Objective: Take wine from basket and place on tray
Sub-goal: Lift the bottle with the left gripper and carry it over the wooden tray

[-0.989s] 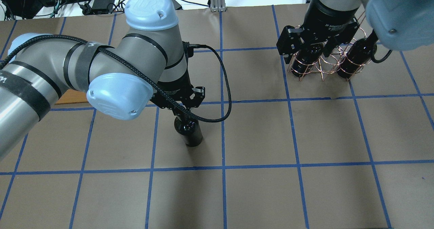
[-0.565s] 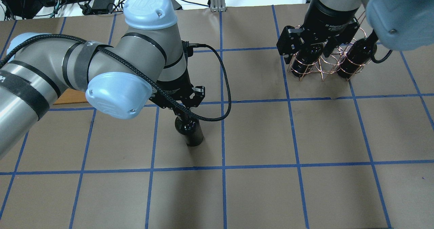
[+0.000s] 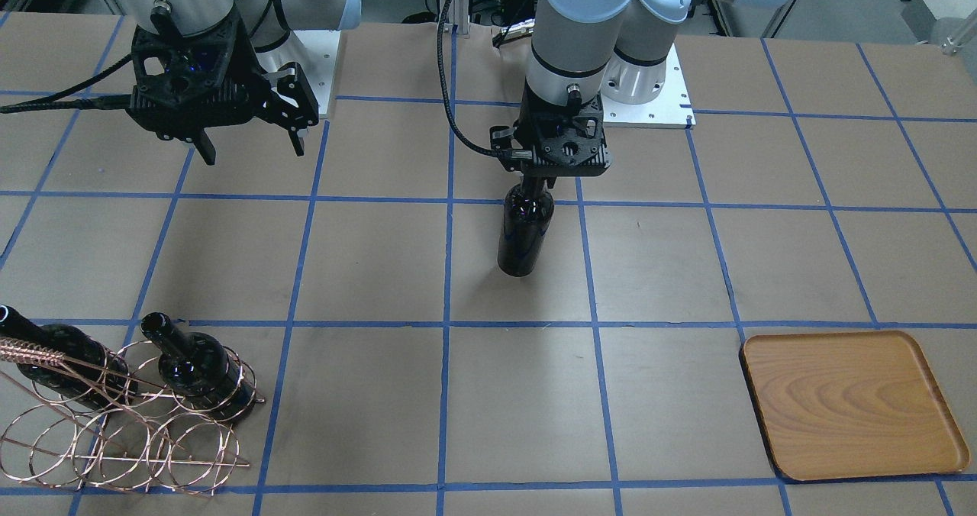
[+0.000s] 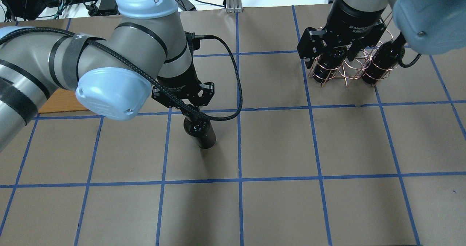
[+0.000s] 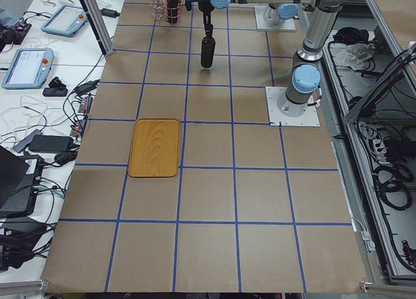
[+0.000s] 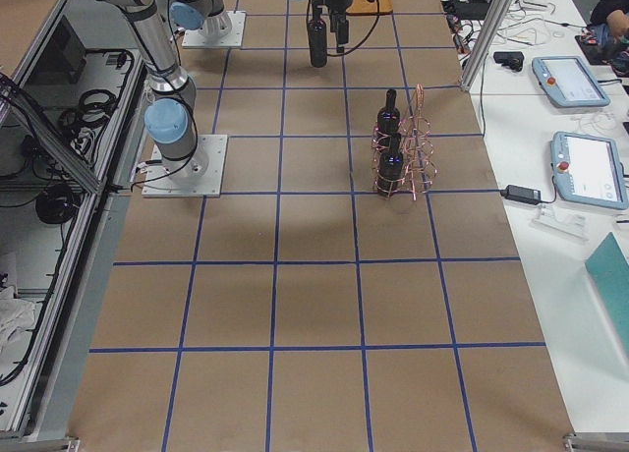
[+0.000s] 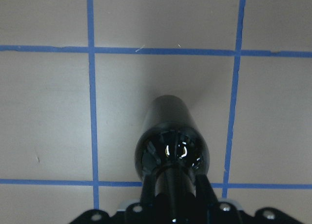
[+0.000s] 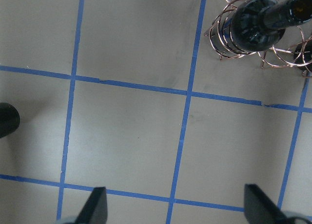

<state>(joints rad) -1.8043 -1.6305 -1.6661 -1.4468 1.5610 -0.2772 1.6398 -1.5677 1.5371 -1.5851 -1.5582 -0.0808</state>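
At mid-table | wine glossy black, unlabelled | left tool clamped on its neck | right tool apart

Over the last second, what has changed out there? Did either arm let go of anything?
The left gripper, shut on the neck of the wine bottle, carried it a little toward the robot's left and forward, the side where the tray lies. Nothing was let go. The right gripper stayed open and in place. The basket still holds the other two bottles.

wine: glossy black | basket: rose-gold wire rings | tray: honey-brown, swirled grain | table: brown, blue grid
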